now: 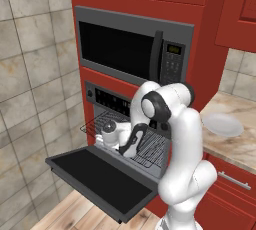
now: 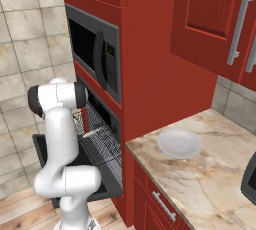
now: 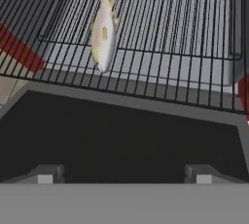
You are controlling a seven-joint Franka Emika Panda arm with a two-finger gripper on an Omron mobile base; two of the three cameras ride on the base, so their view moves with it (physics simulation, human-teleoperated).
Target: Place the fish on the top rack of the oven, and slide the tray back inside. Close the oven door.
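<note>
The oven (image 1: 112, 99) stands with its door (image 1: 100, 179) dropped flat. Its top rack (image 1: 155, 149) is pulled out over the door. On that rack (image 3: 170, 33) the small grey-beige fish (image 3: 103, 33) lies lengthwise, its head near the front rim. My gripper (image 3: 124, 174) is open and empty, drawn back above the dark door (image 3: 121, 130), well apart from the fish. In the left base view my hand (image 1: 109, 130) hovers over the rack's left part.
The microwave (image 1: 130, 49) sits directly above the oven. A round white plate (image 2: 179, 143) rests on the marble counter (image 2: 215, 184) to the right. Red cabinets surround the oven, and a tiled wall is on the left.
</note>
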